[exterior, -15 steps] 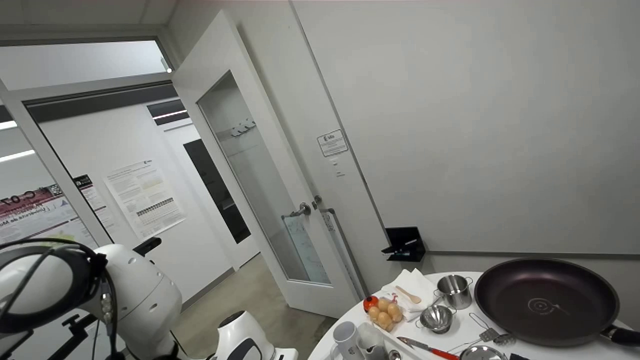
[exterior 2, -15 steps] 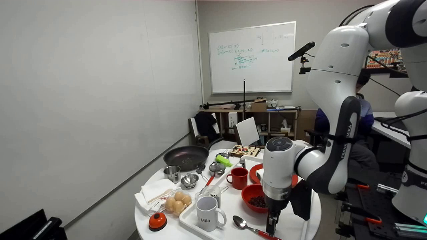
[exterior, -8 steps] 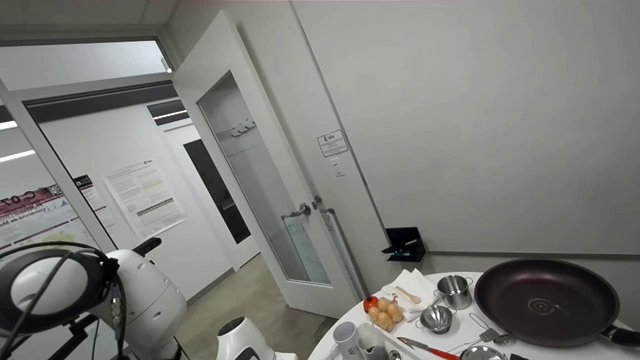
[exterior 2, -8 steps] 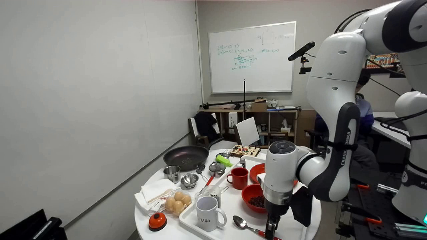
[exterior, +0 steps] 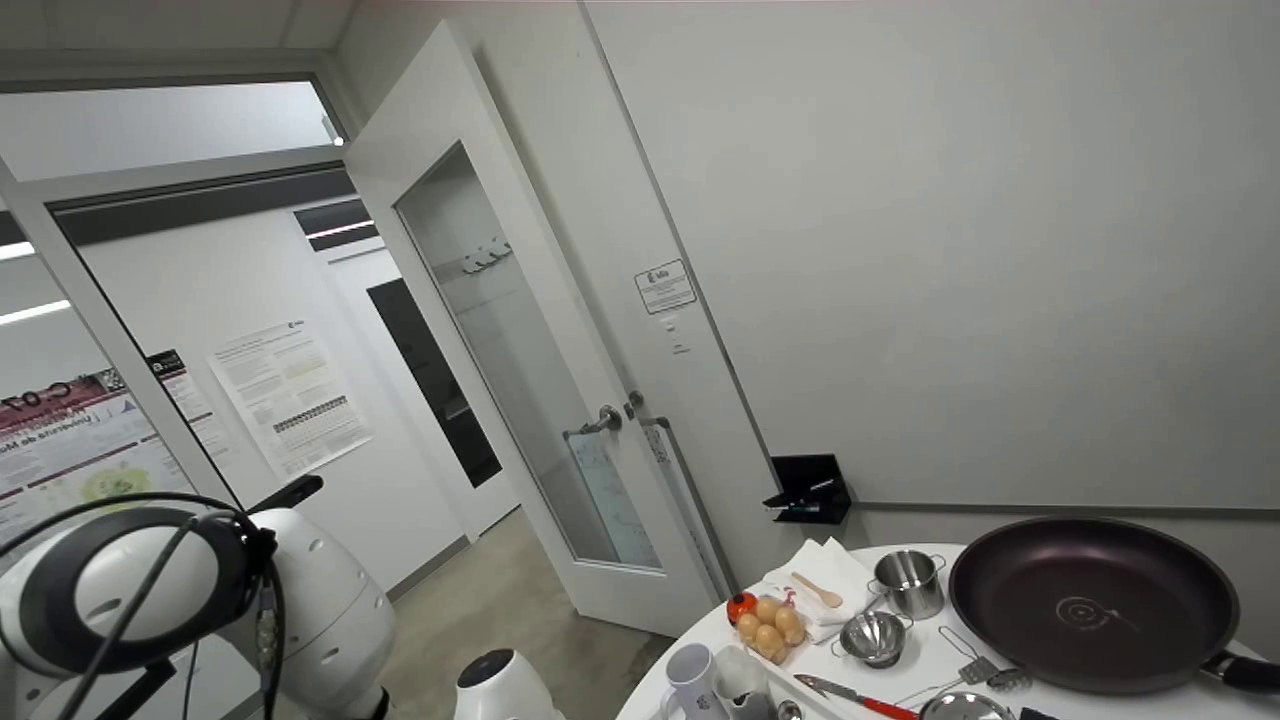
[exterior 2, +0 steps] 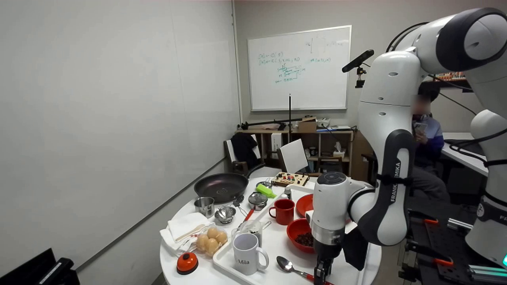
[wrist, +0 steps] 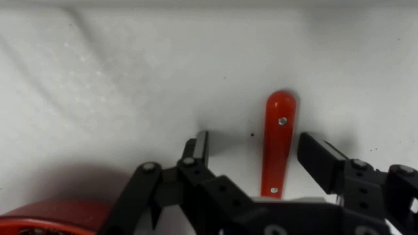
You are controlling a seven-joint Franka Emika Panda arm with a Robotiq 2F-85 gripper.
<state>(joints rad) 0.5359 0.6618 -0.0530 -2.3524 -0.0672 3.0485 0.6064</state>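
On the tray: spoon, one. Pincer: lower than a second ago, spread astride the red handle, seemingly aligned for grasping.

In an exterior view, the bowl is carried by the tray. Before the bowl the spoon is laid, its handle flanked by the gripper. The mug is placed front-left of the bowl, the plate behind it, the cup and pan behind-left.
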